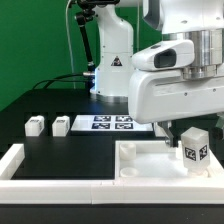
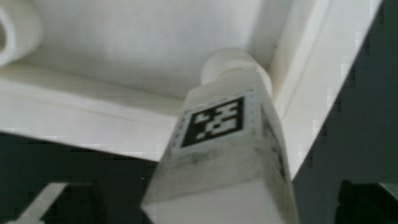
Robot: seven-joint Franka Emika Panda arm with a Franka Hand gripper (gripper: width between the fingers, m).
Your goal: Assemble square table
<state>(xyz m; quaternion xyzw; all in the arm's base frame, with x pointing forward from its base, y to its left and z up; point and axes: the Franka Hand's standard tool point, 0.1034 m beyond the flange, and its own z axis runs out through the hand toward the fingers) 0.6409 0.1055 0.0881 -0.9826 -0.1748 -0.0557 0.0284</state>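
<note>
The white square tabletop (image 1: 150,165) lies rim up at the front right of the exterior view. One white leg (image 1: 195,150) with black tags stands upright on it near its right side. My gripper (image 1: 190,134) hangs just above that leg. In the wrist view the tagged leg (image 2: 222,125) runs up between my fingers (image 2: 43,206) toward a corner of the tabletop (image 2: 125,50). My gripper (image 2: 214,208) is open, with dark gaps showing on both sides of the leg. Two more legs (image 1: 35,125) (image 1: 62,124) lie on the black table at the exterior view's left.
The marker board (image 1: 110,122) lies flat behind the tabletop, in front of the arm's base (image 1: 112,70). A long white low wall (image 1: 25,165) frames the front left of the workspace. The arm's bulky white body (image 1: 175,85) shows above the tabletop.
</note>
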